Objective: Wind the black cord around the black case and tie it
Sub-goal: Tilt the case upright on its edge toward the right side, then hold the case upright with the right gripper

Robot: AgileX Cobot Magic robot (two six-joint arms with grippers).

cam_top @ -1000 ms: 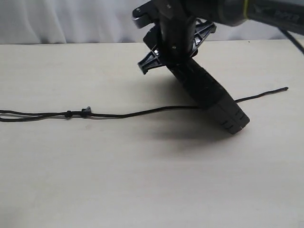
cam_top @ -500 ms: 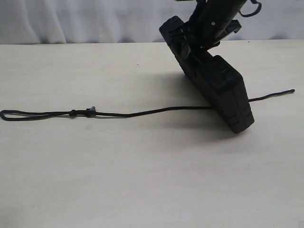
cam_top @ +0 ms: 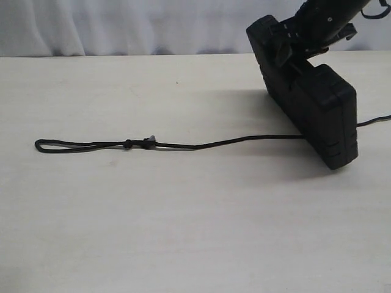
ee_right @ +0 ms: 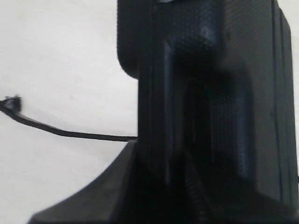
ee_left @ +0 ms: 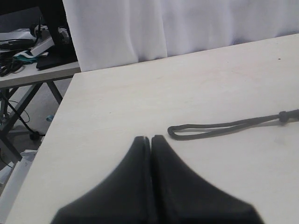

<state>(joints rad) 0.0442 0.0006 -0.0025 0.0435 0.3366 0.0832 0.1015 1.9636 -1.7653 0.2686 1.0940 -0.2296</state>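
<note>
Right gripper [cam_top: 292, 49] clamps the black case [cam_top: 317, 110], tilted at the desk's [cam_top: 183, 232] 2 o'clock. The black cord [cam_top: 201, 145] meets its lower edge and runs toward 9 o'clock. Its loop lies nearest the left gripper [ee_left: 151, 140], closed and empty.

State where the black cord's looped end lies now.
In the exterior view the looped end lies on the table at far left, beyond the knot, well away from the black case at right.

White curtain [cam_top: 91, 27] hanging behind pale wood table [cam_top: 183, 232]. Second table [ee_left: 32, 77] standing past its edge, carrying cluttered gear [ee_left: 28, 44]. Soft light casting faint shadows.
</note>
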